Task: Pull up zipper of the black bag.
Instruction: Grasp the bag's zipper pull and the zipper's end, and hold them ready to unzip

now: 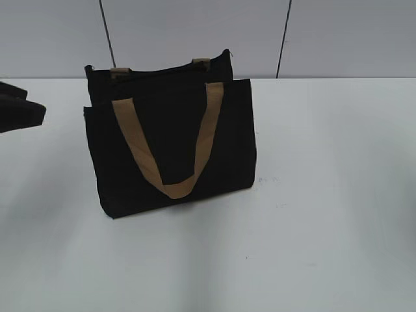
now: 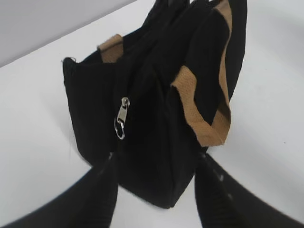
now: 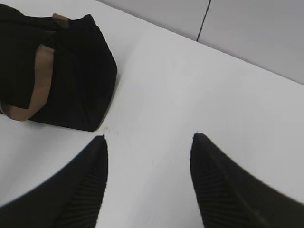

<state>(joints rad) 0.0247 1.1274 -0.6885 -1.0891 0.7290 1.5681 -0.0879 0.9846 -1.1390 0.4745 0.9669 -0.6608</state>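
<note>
The black bag (image 1: 169, 146) stands upright on the white table, a tan handle hanging over its front. In the left wrist view the bag's (image 2: 156, 118) end faces me, and the silvery zipper pull tab (image 2: 122, 118) hangs on the zip line there. My left gripper (image 2: 154, 164) is open, its fingers still short of the bag, with nothing between them; it shows at the left edge of the exterior view (image 1: 19, 110). My right gripper (image 3: 148, 137) is open and empty over bare table, right of the bag (image 3: 61, 71).
The white table (image 1: 325, 195) stretches to the right and in front of the bag. A grey panelled wall (image 1: 195, 32) stands behind it.
</note>
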